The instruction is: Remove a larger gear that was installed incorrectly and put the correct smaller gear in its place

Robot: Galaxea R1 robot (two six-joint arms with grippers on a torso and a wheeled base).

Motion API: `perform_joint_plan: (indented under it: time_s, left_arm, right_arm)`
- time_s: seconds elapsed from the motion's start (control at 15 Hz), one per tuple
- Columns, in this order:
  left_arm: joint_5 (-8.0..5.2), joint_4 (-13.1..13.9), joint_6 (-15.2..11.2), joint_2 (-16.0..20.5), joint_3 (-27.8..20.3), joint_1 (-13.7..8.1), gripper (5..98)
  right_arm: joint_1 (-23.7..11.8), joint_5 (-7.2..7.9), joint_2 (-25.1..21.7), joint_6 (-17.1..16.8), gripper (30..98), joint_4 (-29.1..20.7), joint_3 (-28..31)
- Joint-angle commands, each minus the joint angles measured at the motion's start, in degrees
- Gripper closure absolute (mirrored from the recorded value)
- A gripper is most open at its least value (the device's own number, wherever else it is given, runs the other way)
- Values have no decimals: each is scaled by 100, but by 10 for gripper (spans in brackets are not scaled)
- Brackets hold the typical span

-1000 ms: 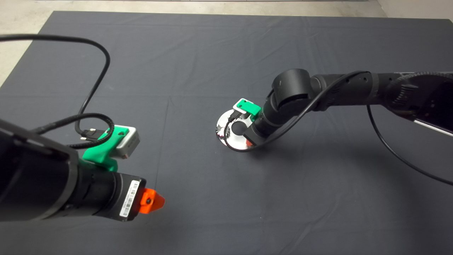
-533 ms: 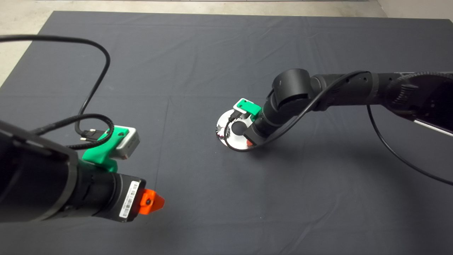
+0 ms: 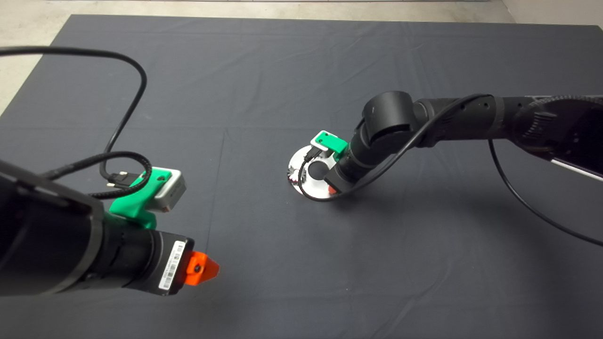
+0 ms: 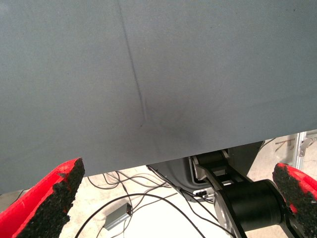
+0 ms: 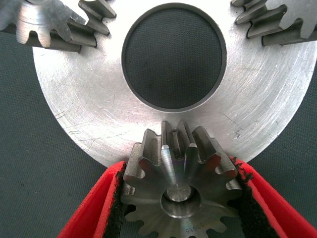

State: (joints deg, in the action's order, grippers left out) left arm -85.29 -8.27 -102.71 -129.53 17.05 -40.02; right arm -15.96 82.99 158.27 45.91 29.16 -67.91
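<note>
The right gripper (image 3: 332, 189) stood at the middle of the dark mat (image 3: 264, 70), pointing down onto a bright steel disc (image 5: 74, 99) with a round centre hole. Its red fingers (image 5: 99, 208) were pinching a bevel gear (image 5: 181, 183), with a black pad pressed against the teeth on each side. The gear sat on the disc's rim, on the side nearest the gripper, its toothed cone leaning in toward the centre hole. Its axis ran straight up toward the wrist camera, and a pin end seemed to fill its bore. The coming move therefore looked like a plain lift or press along that axis, with no sideways pull.

By its breadth I judged this to be the larger gear, the one to come off, though the comparison was weak. Three gears showed in all. One was in the grip, and two more (image 5: 44, 25) (image 5: 277, 20) sat at the disc's far rim, both cut off by the frame. I could not pick out the smaller gear with any certainty. There was one disc.

The left gripper (image 3: 200, 268) hovered over the mat's near left corner, well apart from the disc, its fingers spread wide and holding nothing. Its wrist view showed bare mat, with cables on the floor and a black arm joint beyond the edge. The right arm was plainly the nearer one.
</note>
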Motion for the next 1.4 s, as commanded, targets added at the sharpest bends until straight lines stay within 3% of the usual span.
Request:
perform_joint_plan:
  time_s: [0.0,0.27,0.53,0.87,1.07,1.33]
  left_arm:
    - [-23,97,58,10,-107,-76,59]
    - [-14,106,58,10,-107,-76,59]
    - [-15,115,58,10,-107,-76,59]
    - [-14,115,49,1,-107,-76,59]
    - [-14,123,40,1,-107,-76,59]
    - [-14,202,40,1,-116,-67,59]
  right_arm:
    - [-298,-2,-19,32,780,116,34]
    - [-762,-2,-37,41,781,-196,78]
    - [-971,-2,-379,58,781,-490,578]
    - [-927,-11,-1652,102,781,-525,1746]
    - [-628,-11,-2351,287,781,-508,2607]
    - [-470,-11,-2656,472,781,-455,2750]
